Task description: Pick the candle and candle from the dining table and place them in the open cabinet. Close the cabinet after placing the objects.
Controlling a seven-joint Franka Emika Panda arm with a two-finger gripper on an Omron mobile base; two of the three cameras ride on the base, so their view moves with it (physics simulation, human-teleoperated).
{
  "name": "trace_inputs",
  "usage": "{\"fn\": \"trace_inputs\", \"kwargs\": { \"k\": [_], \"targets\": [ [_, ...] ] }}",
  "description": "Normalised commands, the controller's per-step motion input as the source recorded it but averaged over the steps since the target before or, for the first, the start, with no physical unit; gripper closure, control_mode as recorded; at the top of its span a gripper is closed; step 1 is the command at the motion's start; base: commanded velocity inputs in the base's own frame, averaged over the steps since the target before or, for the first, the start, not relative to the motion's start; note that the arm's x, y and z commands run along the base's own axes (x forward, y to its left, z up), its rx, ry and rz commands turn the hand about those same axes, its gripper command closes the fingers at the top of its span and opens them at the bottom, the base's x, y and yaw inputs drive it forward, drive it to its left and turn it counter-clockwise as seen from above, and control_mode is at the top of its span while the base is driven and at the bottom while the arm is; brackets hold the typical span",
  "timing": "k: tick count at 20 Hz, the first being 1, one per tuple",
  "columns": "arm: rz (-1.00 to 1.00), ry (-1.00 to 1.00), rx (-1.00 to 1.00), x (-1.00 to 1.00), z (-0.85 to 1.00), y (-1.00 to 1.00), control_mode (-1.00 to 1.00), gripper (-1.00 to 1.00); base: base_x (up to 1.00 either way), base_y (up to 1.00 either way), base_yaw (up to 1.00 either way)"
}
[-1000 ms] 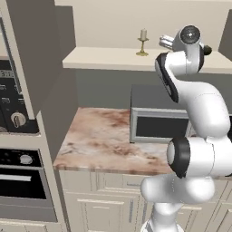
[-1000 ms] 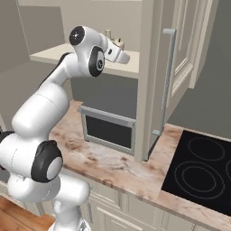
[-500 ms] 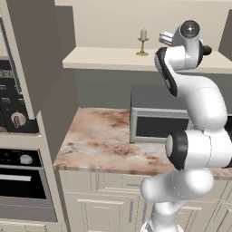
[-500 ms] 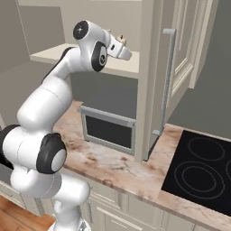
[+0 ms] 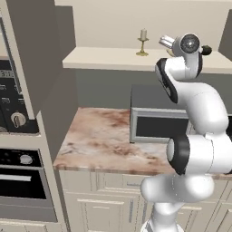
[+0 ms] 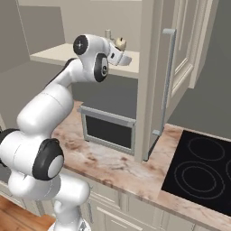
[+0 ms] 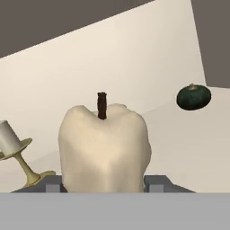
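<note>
Stubby cream candle with dark wick [image 7: 104, 148] is pinched in the gripper [image 7: 104, 183] above the cream cabinet shelf [image 5: 104, 59]. If released high, it could be toppled into the brass-stemmed candlestick candle [image 5: 142, 43].

Soft, even rendered light fills all three views, with no glare and no bright hotspots. The cream shelf [image 5: 108, 59] reads pale and flat, the recess beneath it falling into grey shade. The marbled tabletop [image 5: 99, 136] looks slightly grainy. In the hand view the stubby candle [image 7: 104, 148] is softly shaded, its edges a little blurred.
</note>
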Motion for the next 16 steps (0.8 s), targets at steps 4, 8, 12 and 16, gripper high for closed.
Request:
{"fn": "trace_inputs", "kwargs": {
  "k": [4,8,12,16],
  "targets": [
    [0.00,0.00,-0.01,0.00,-0.02,0.00,-1.00,1.00,0.00,0.00,0.00],
    [0.00,0.00,0.00,0.01,0.00,0.00,-1.00,1.00,0.00,0.00,0.00],
    [-0.03,0.02,0.00,0.08,0.09,0.00,-1.00,1.00,0.00,0.00,0.00],
    [-0.12,0.05,-0.09,0.13,0.03,0.07,-1.00,1.00,0.00,0.00,0.00]
  ]
}}
